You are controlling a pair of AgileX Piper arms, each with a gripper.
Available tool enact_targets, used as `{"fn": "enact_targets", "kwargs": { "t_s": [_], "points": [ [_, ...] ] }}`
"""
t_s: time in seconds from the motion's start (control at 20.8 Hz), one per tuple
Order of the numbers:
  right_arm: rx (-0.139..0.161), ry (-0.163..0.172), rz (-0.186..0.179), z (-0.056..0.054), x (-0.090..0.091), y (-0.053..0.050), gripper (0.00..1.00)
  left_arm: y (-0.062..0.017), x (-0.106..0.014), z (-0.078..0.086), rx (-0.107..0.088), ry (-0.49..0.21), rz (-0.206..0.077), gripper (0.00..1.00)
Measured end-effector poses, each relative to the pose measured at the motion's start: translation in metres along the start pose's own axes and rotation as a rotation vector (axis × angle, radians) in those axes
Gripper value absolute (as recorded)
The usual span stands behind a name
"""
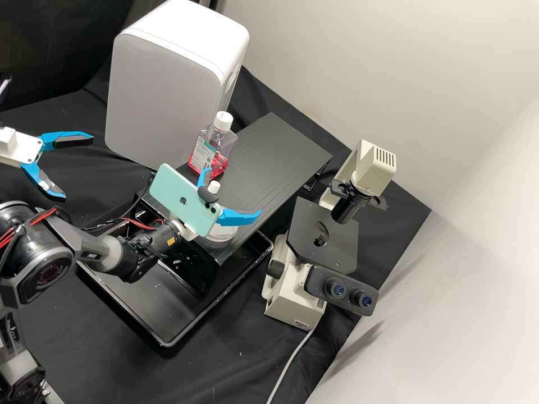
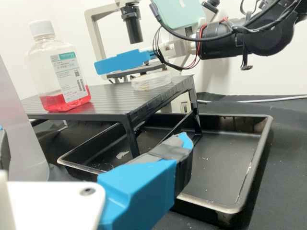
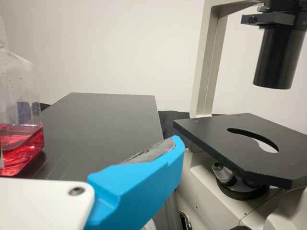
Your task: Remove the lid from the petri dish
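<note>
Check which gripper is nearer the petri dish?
Right. The right gripper hangs just above the petri dish on the black platform; the left gripper is far off to the side.

Plain white walls (image 1: 393,67) stand behind the bench (image 1: 252,359) draped in black.

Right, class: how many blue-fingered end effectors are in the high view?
2. The left end effector hangs open over the bench at the left; the right end effector is open above the petri dish on the platform.
</note>
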Motion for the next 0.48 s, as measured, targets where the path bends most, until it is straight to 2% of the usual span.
{"fn": "enact_targets", "kwargs": {
  "t_s": [0.48],
  "points": [
    [0.0,-0.003,-0.003,0.001,-0.0013,-0.0011,1.0,-0.0024,0.0014,-0.0012,-0.007,-0.001,-0.009,1.0]
  ]
}}
